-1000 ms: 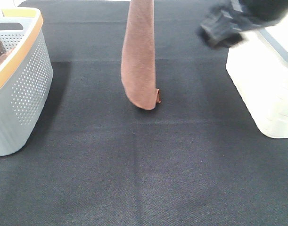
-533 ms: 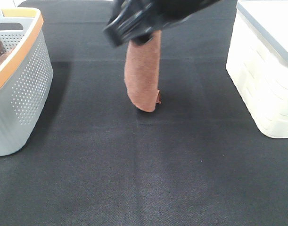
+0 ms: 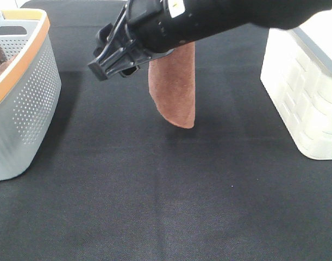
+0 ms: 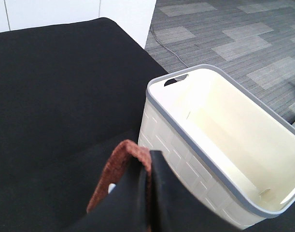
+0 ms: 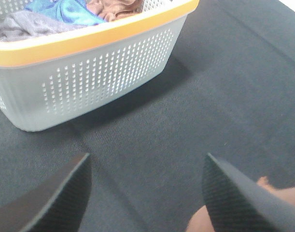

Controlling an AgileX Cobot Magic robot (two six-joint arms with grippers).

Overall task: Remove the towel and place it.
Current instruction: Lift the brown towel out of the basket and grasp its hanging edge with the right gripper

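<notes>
The towel (image 3: pixel 174 89) is a reddish-brown cloth hanging as a long fold above the black table, its lower end near the middle. My left gripper (image 4: pixel 148 159) is shut on its top edge (image 4: pixel 119 166); in the exterior view that gripper is hidden. My right arm reaches across from the upper right, in front of the towel's top. My right gripper (image 3: pixel 108 58) is left of the towel, open and empty (image 5: pixel 146 159). A bit of the towel (image 5: pixel 270 193) shows beside one of its fingers (image 5: pixel 234 193).
A grey perforated basket with an orange rim (image 3: pixel 24 103) stands at the left, also in the right wrist view (image 5: pixel 99 72); it holds a bunched brown cloth (image 5: pixel 116 7) and blue and grey cloths. A white empty basket (image 3: pixel 307 92) stands at the right (image 4: pixel 219 145).
My right arm has swept from the upper right across to the left, passing in front of the towel's top. The hanging towel has shifted slightly right.
</notes>
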